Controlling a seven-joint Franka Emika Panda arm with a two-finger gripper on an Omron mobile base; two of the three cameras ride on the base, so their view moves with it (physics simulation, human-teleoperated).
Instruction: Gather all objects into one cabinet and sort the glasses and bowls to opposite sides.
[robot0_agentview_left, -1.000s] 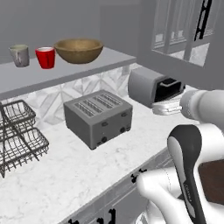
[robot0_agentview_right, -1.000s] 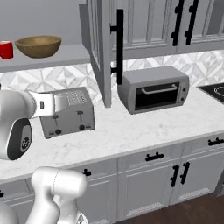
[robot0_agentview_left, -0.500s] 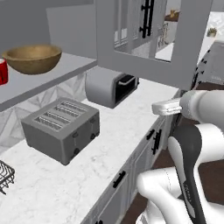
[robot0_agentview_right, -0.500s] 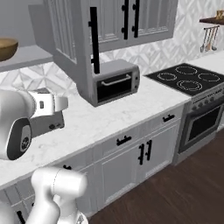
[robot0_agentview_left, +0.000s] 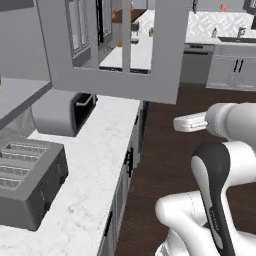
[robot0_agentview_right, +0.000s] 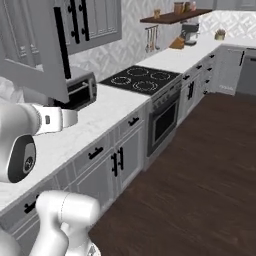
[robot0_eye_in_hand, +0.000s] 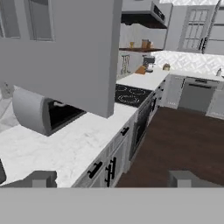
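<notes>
White marble counter (robot0_agentview_left: 95, 165) runs along the wall, with the open grey cabinet door (robot0_agentview_left: 107, 47) hanging above it. Under the door sits a toaster oven (robot0_agentview_left: 62, 112), and nearer than that a toaster (robot0_agentview_left: 27, 180). Beside the door on the left, the edge of the cabinet shelf (robot0_agentview_left: 17, 97) is visible; no cups or bowl can be seen on it. Past the door lies a black stovetop (robot0_agentview_right: 140, 79). The gripper (robot0_eye_in_hand: 109, 178) is spread wide with nothing between its fingertips (robot0_eye_in_hand: 41, 178), over the counter's front edge below the door.
</notes>
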